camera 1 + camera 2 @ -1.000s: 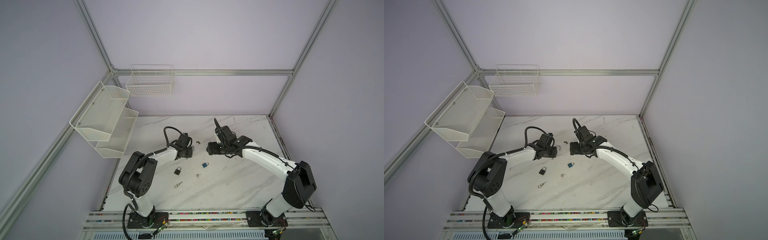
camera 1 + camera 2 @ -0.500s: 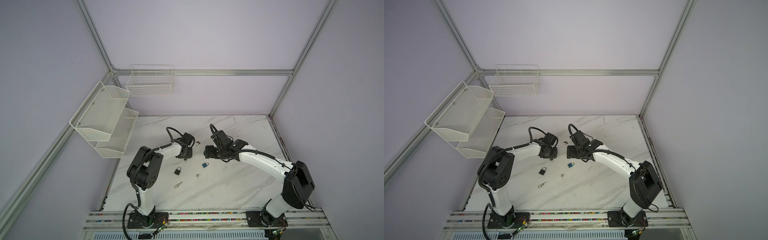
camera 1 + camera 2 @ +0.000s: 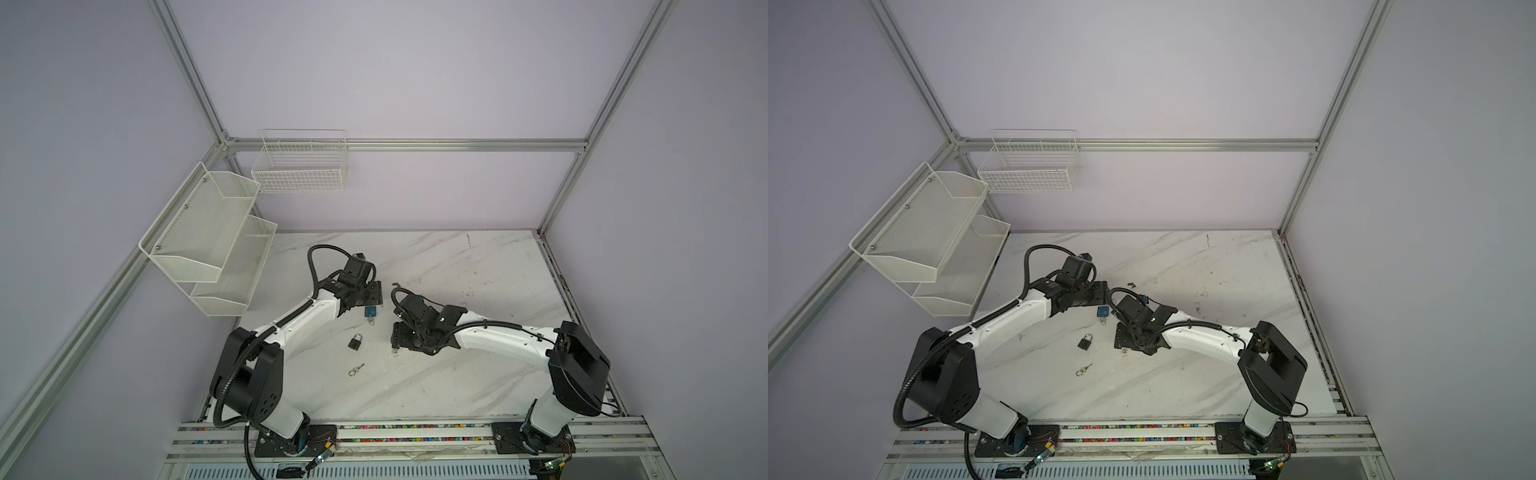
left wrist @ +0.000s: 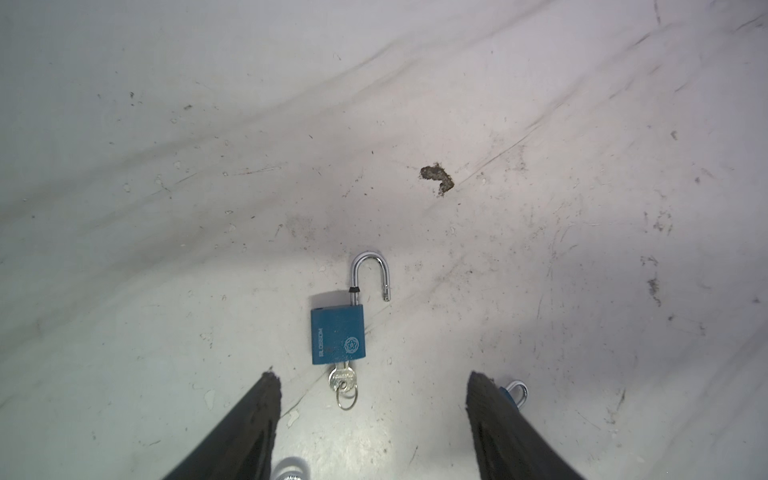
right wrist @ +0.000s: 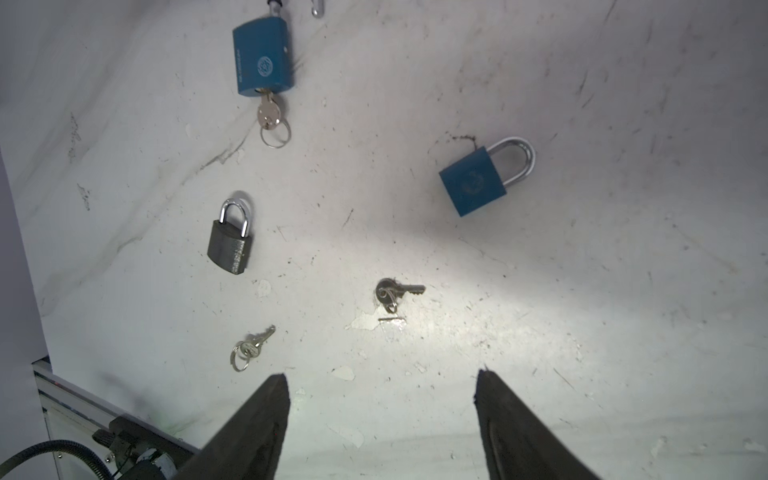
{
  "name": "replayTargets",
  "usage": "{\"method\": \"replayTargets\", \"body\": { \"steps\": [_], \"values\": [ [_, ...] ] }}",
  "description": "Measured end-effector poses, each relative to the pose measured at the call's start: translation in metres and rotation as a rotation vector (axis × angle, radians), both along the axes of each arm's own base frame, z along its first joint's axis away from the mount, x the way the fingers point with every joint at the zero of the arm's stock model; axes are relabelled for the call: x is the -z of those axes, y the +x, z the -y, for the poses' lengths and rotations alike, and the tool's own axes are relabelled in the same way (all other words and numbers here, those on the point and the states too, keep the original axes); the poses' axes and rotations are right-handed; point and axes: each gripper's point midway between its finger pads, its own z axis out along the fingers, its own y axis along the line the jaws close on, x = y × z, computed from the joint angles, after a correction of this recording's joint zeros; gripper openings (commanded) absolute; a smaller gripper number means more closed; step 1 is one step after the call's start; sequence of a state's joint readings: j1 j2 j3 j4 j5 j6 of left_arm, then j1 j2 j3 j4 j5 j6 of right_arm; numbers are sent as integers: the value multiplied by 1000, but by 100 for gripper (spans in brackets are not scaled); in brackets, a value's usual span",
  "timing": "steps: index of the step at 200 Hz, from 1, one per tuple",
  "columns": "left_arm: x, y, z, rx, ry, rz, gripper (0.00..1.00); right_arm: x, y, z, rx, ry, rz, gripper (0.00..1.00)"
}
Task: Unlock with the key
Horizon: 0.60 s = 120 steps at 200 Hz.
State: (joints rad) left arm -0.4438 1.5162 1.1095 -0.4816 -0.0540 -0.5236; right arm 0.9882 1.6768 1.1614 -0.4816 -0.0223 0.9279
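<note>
While the unlocked blue padlock (image 3: pixel 371 311), key (image 4: pixel 341 378) in, lay six o'clock of my left gripper (image 4: pixel 371 376), it and right gripper (image 5: pixel 382 374) gaped empty.

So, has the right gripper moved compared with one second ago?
Yes. In a top view the right gripper has come toward the bottom of the view, from farther back than the small black padlock to level with it.

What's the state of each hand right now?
Left hand: open, holding nothing; the blue padlock, key in it, lies free.
Right hand: open, holding nothing.
</note>
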Motion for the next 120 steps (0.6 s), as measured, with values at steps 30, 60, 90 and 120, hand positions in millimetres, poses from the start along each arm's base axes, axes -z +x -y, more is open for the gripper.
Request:
{"method": "replayTargets", "body": {
  "steps": [30, 60, 90, 120],
  "values": [
    [-6, -10, -9, -15, -50, 13, 71, 14, 0, -4, 1, 1, -8, 60],
    [-19, -20, -15, -42, -95, 39, 71, 29, -4, -11, -29, 4, -23, 53],
    [-31, -21, -17, -63, -127, 70, 71, 34, -7, -17, -55, 14, -25, 51],
    [-33, -20, -17, -76, -147, 76, 71, 41, -7, -23, -76, 19, -23, 49]
  ]
}}
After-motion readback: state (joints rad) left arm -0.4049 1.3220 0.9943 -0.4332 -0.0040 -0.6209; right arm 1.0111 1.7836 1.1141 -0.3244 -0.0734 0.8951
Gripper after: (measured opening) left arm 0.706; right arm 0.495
